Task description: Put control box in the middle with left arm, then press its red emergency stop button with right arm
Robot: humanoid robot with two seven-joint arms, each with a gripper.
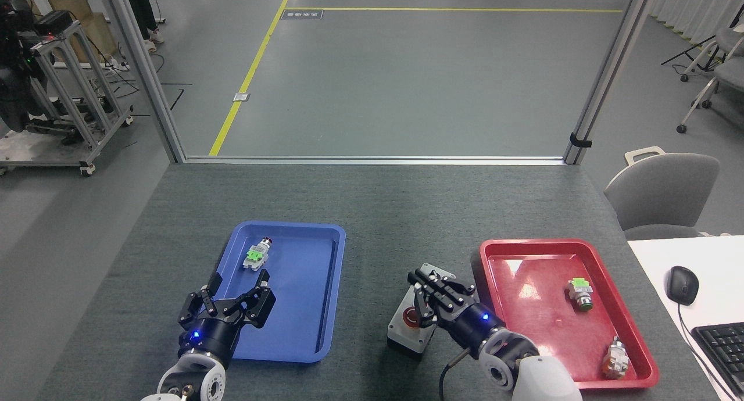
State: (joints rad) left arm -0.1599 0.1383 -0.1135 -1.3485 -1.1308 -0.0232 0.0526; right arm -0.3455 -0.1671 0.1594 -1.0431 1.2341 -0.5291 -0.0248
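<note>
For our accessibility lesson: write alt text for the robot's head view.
The right gripper hovers over a grey control box between a blue tray and a red tray on a grey table. The left gripper, open, sits over the blue tray.

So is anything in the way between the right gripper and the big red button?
Nothing visible is. The right gripper hangs over the control box, with the large red button showing just beside its fingertips. The loose push-button parts lie off in the blue tray and red tray.
</note>
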